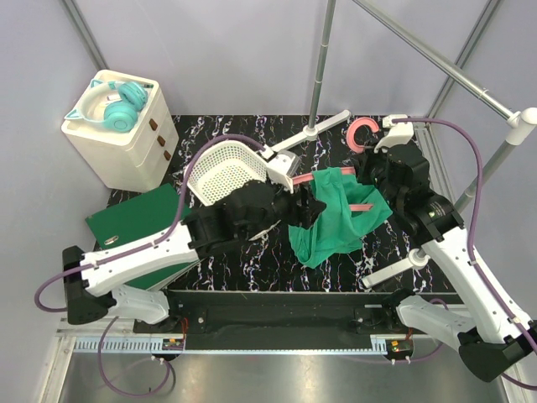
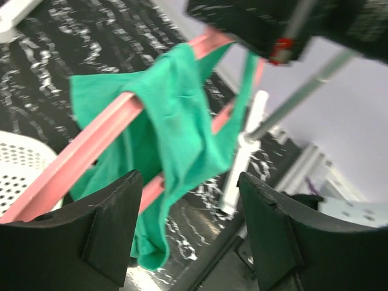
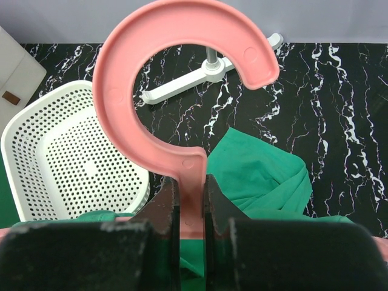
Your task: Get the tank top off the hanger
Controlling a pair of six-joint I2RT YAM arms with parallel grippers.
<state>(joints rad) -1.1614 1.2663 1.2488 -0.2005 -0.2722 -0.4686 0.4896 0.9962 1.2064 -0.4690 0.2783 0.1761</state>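
The teal-green tank top hangs limp from the coral-pink hanger, which is held up over the black marble mat. My right gripper is shut on the hanger's neck just below the curved hook. My left gripper is open and empty, its fingers to either side of the tank top's lower edge, without touching it. The hanger's bar runs through the fabric in the left wrist view. In the top view the left gripper sits at the garment's left edge.
A white perforated basket lies tilted at the mat's back left. A dark-green folder lies at left. A white drawer unit with teal headphones stands at far left. A grey rail stand rises behind.
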